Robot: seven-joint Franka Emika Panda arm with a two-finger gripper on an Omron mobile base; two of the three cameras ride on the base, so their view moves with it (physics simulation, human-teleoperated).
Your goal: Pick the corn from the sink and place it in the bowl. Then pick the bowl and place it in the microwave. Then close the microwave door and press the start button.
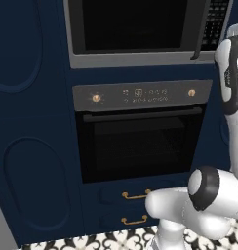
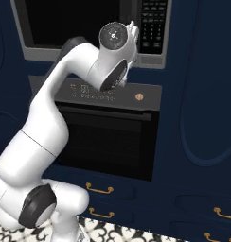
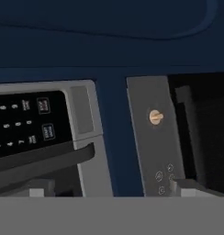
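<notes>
Microwave [image 1: 140, 29], upper frame: matt grey frame, glossy dark glass door. Oven [image 1: 140, 136], centre: brushed grey panel, brass-coloured knobs [image 1: 96, 97], dark glass. Cabinet fronts [image 1: 33, 146]: smooth matt navy, brass-coloured drawer pulls [image 1: 135, 196]. Floor tiles [image 1: 111, 241], bottom: patterned black-and-white.

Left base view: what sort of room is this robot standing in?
Most likely a kitchen, a rendered one: a built-in microwave sits above an oven with gold dials, both set in dark blue cabinets with gold-handled drawers over a patterned tile floor.
</notes>
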